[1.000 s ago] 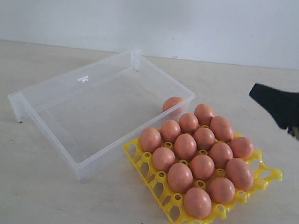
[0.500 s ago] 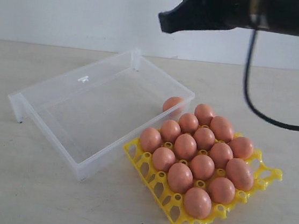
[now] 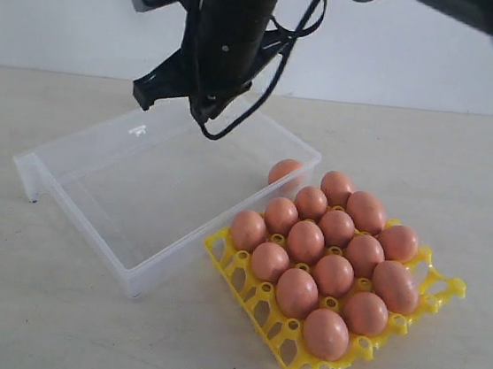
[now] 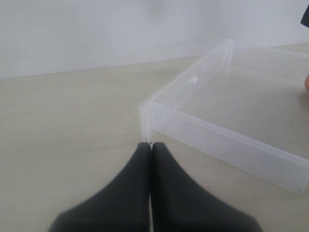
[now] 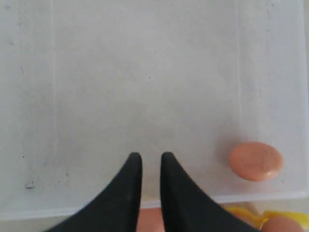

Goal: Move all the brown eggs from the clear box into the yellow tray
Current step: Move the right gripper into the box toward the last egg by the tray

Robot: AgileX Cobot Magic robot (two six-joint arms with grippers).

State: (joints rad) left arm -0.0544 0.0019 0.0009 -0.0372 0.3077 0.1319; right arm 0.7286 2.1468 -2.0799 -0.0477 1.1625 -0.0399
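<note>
Most of the brown eggs (image 3: 305, 241) sit in the cups of the yellow tray (image 3: 444, 287), packed close in rows, and the tray lies just beside the clear box (image 3: 156, 192), touching or nearly touching its long side at the corner nearest the eggs. One brown egg (image 3: 284, 169) lies apart from the others, on the floor of the box, tucked into that same corner against the wall next to the tray. The rest of the box floor shows bare, frosted plastic.

Above the box hangs the right arm (image 3: 228, 31), a dark bulk reaching in from the tray's side and dropping over the far half of the box. Its right tool (image 5: 148, 155) points down at the box floor, its two black fingers a narrow gap apart with nothing between them; the lone egg lies off to one side of the fingers, well clear of them.

The left tool (image 4: 147, 145) is well above the table (image 3: 35, 321) outside the box, its fingers pressed together and gripping nothing, their tips aimed at the box's outer corner and just short of it. A plain white wall (image 3: 377, 57) rises behind the box
</note>
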